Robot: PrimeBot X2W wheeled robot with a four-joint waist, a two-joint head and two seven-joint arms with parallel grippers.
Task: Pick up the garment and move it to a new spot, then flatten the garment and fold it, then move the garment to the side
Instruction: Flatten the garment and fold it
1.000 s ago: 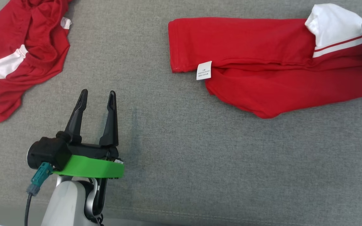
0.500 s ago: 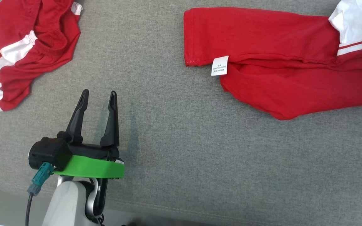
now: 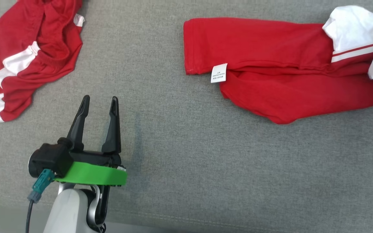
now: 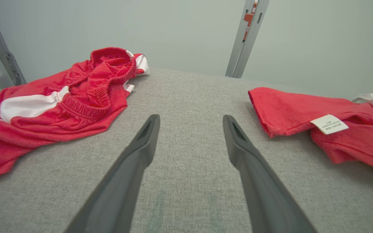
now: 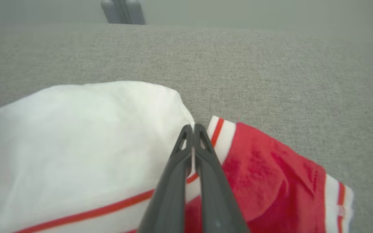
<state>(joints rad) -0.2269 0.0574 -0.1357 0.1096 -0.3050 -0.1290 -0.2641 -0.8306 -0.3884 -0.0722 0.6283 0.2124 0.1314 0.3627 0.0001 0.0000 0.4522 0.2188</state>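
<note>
Grey fabric surface [image 3: 186, 155]: red garment [image 3: 270, 61] at R, red/white shorts [image 3: 28, 58] at L.

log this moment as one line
left gripper: jaws open, above grey surface | right gripper: jaws shut on red garment, white end | red shorts: crumpled, far left

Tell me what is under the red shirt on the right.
The red shirt lies on the grey fabric surface. A lower fold of it pokes out beneath the white label; anything else underneath is covered.
</note>
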